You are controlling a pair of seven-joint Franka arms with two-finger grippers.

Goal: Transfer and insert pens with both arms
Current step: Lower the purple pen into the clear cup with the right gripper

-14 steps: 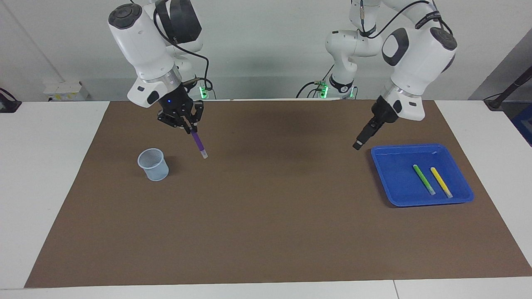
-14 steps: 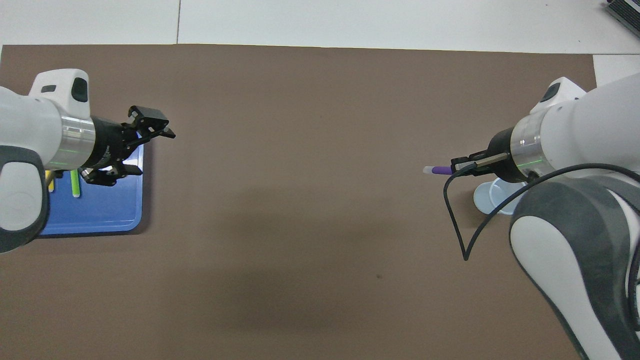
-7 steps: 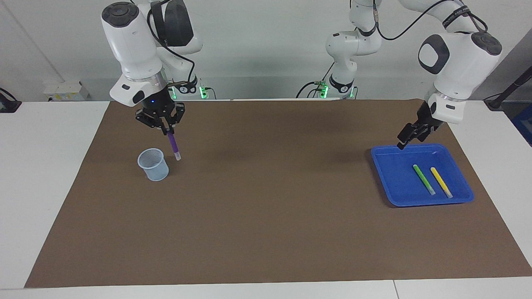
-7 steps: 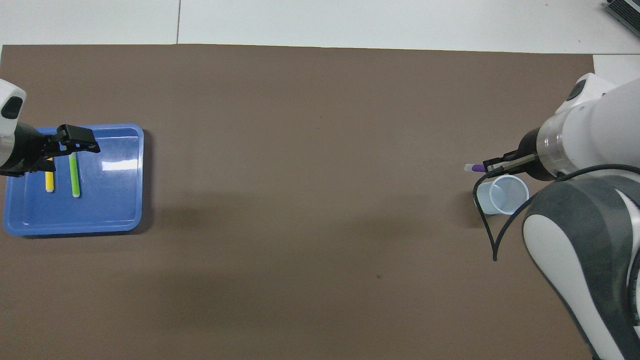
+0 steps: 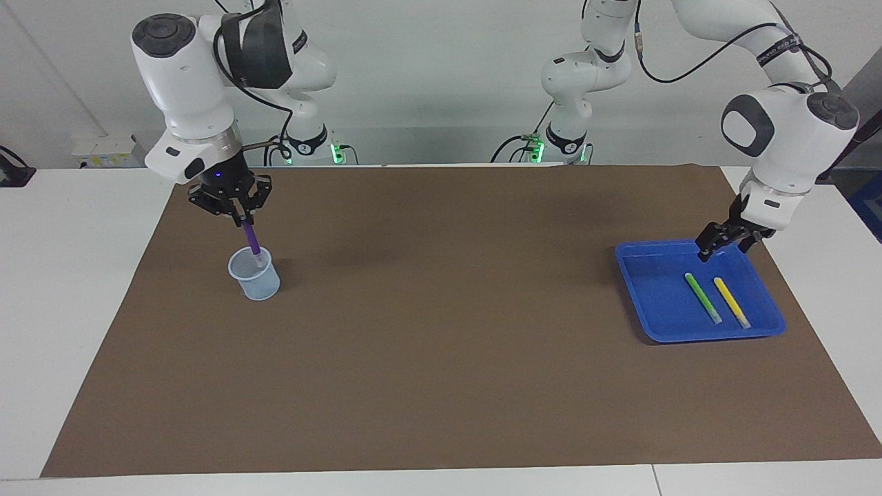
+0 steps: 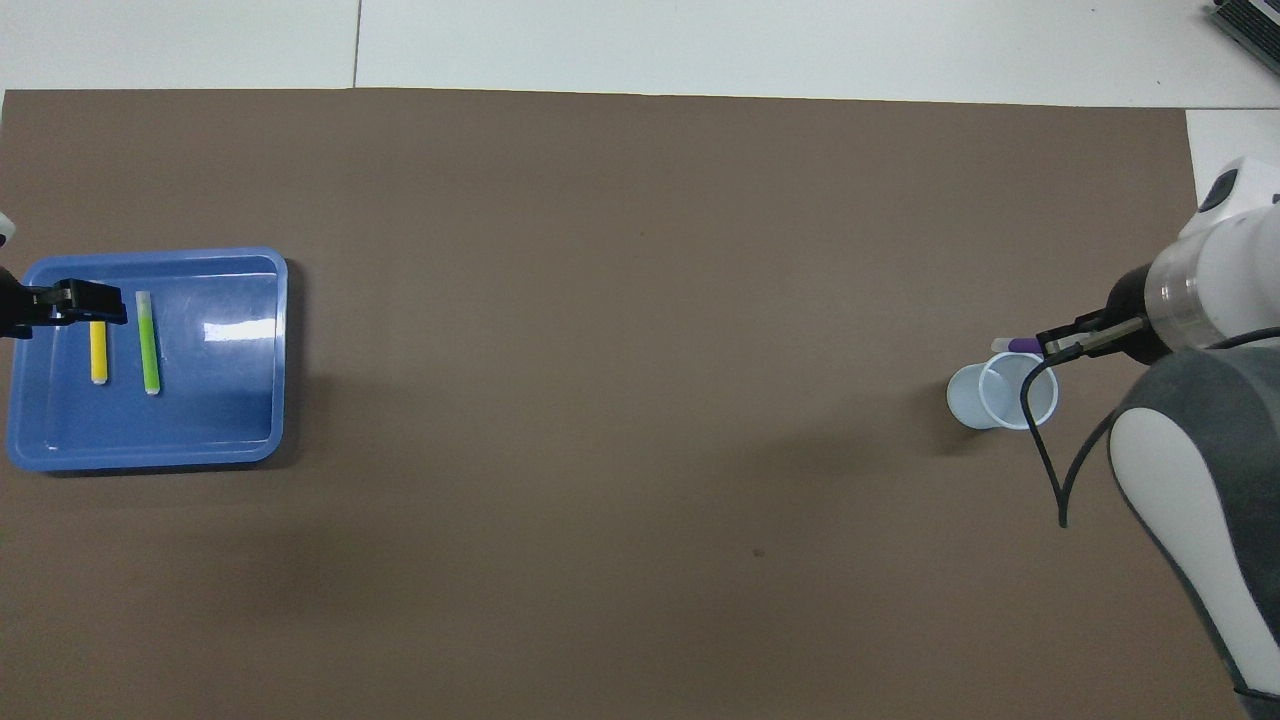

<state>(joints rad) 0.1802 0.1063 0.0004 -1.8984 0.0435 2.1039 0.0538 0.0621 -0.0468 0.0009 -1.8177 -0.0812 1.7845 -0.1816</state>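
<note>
One slim purple marker pen [image 5: 252,239], pinched in my right gripper [image 5: 234,209], tilts over the pale plastic cup [image 5: 255,273]; released now, it could clip the rim and tip out. My left gripper [image 5: 725,238] waits over the blue tray [image 5: 648,313]; its fingers are open.

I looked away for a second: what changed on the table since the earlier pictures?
The right gripper carried the purple marker pen sideways to the pale plastic cup, its tip now at the rim. The left gripper swung from beside the blue tray to over it. Green pen, yellow pen and cup stayed put.
</note>
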